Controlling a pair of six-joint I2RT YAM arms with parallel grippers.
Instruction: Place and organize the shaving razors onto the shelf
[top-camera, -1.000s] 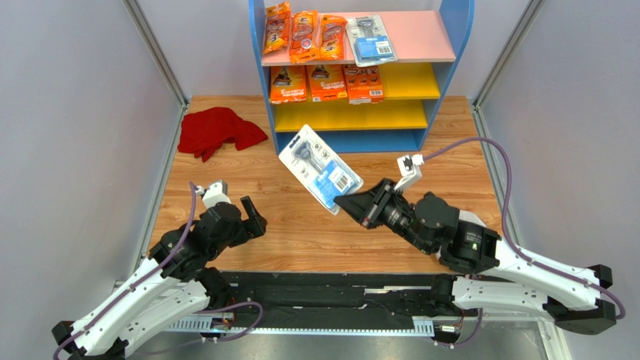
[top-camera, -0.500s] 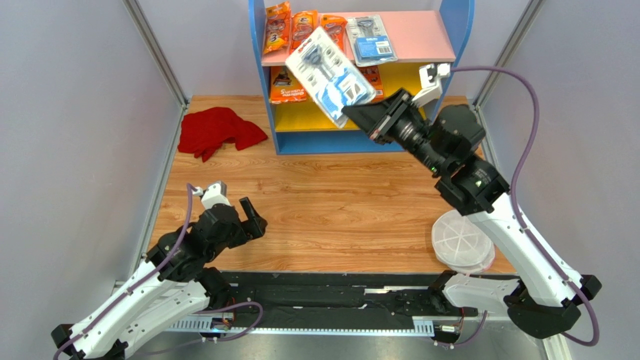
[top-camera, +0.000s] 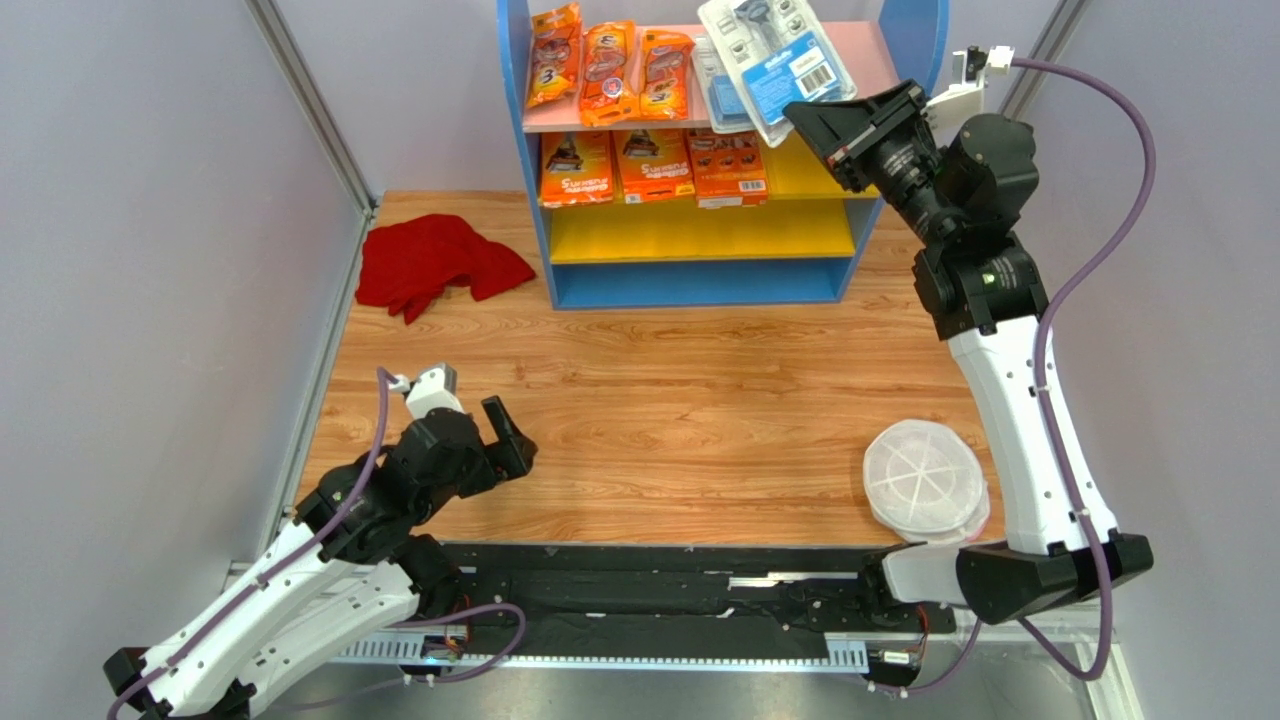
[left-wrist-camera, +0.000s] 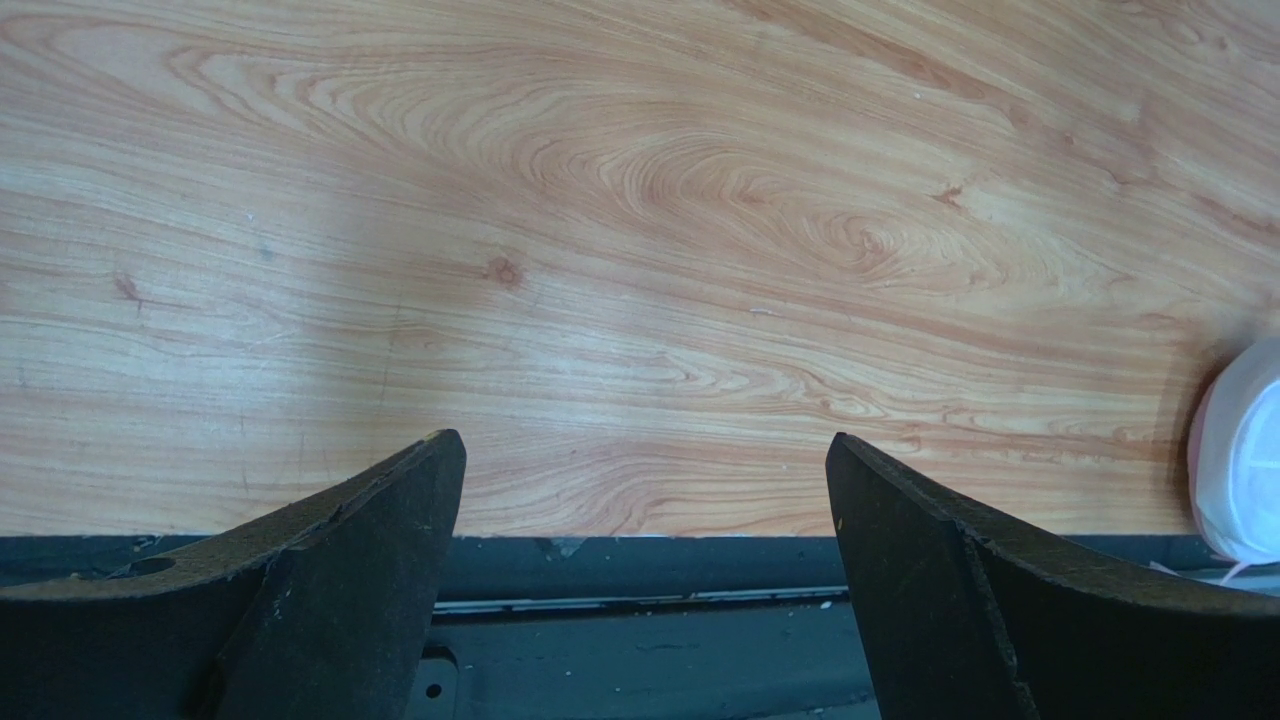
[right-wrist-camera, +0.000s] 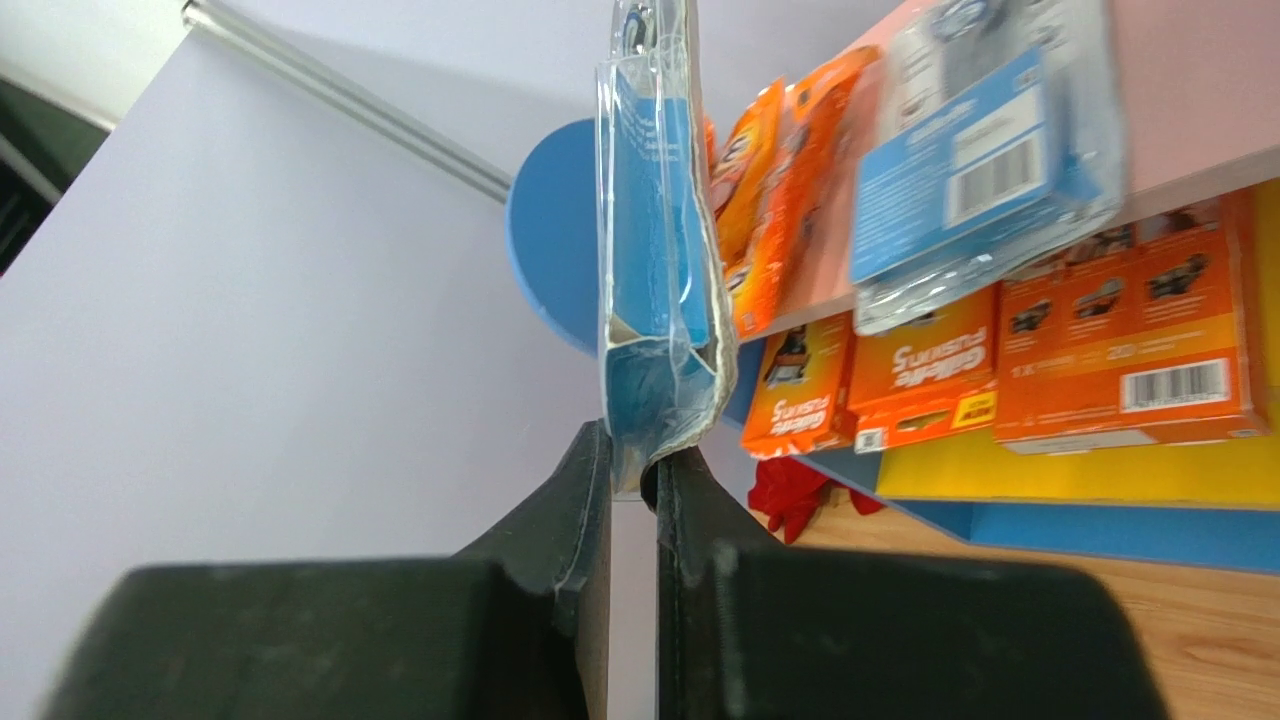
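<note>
Right jaws, clamped on a razor card (top-camera: 781, 53), hold it above the shelf top (top-camera: 875, 83), needing a flat set-down; left jaws gape.

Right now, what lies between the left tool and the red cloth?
Nothing but bare tabletop between the left tool and the red cloth, as the top view shows.

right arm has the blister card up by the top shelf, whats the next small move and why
Probably ease the held blister card down flat onto the bare right stretch of the pink top board. The right jaws grip its edge, it hovers partly over the other blister card lying there, and the space beside that one looks free.
</note>
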